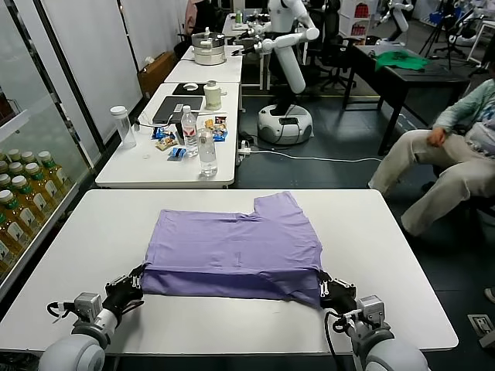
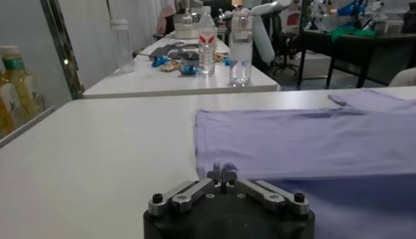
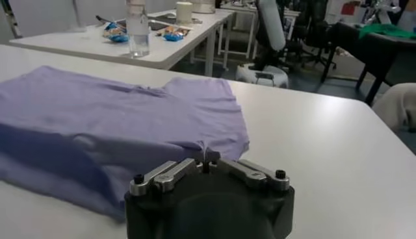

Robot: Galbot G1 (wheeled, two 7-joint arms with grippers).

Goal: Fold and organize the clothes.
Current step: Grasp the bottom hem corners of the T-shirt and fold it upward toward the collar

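T-shirt (image 1: 236,247) folded on table (image 1: 93,232); wrist views show left gripper (image 2: 222,173) and right gripper (image 3: 207,158) pinching its near corners

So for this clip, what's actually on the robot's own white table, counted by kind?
Lavender T-shirt, partly folded: 1
End effectors above the table at the shirt's near corners: 2, left end effector and right end effector
Total: 3, all on or above the white table. The bottles and snacks sit on another table behind.

One purple T-shirt (image 1: 236,247), two claws, left (image 1: 133,284) and right (image 1: 331,291), several white tables (image 1: 93,255).
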